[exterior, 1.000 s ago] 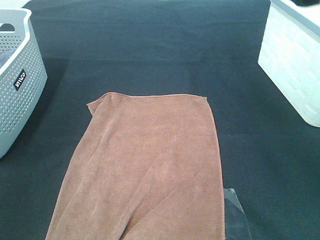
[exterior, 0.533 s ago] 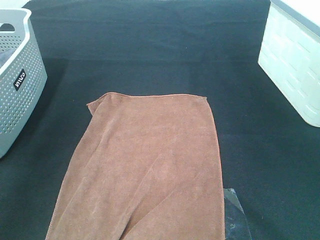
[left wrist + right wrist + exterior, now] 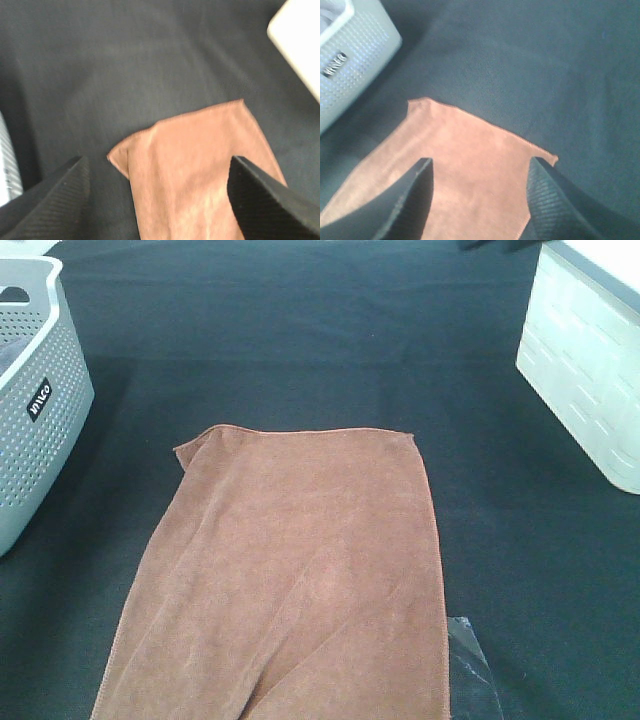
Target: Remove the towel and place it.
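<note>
The rust-brown towel (image 3: pixel 290 580) is lying spread flat on the black-clothed counter (image 3: pixel 300 330), between the grey perforated basket (image 3: pixel 30 410) and the white crate (image 3: pixel 590 360), touching neither. The left tool (image 3: pixel 157 165) is hovering over the towel's far end, jaws wide apart and gripping nothing. The right tool (image 3: pixel 480 162) is hanging open there too, also empty.

A black cloth (image 3: pixel 300 330) covers the whole surface under even light, with a grey perforated basket (image 3: pixel 30 420) left and a white bin (image 3: pixel 585 370) right.
</note>
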`<state>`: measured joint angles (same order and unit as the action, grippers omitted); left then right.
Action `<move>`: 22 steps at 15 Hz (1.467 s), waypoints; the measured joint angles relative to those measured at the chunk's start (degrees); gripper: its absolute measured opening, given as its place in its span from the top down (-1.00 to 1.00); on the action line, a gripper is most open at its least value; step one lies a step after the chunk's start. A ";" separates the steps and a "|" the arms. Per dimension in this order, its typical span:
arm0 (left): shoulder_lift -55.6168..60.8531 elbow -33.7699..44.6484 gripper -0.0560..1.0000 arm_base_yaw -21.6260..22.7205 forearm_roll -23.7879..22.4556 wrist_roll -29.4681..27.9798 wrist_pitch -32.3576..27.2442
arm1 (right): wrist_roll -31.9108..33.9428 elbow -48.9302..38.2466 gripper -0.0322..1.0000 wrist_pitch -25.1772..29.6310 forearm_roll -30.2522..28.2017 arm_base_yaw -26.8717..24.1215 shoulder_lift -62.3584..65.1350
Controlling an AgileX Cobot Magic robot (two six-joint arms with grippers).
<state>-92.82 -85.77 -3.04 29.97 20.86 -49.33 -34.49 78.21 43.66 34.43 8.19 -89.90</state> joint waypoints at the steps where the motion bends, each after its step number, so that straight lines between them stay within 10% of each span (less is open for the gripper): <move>1: -3.84 -1.95 -0.47 0.00 0.52 0.00 -1.32 | -0.52 2.01 -0.11 1.03 0.00 0.00 -3.09; 15: -37.64 -20.86 -0.47 -2.64 1.89 -5.90 -10.71 | 0.46 19.71 -0.11 5.44 -1.89 -0.11 -31.05; 22: -40.79 -21.14 -0.47 -2.75 -6.82 -9.68 -10.94 | 0.80 20.86 -0.11 1.15 -1.72 -3.15 -36.27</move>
<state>-133.61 -106.91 -5.79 23.15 11.17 -60.28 -33.69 99.06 44.81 32.72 5.04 -126.17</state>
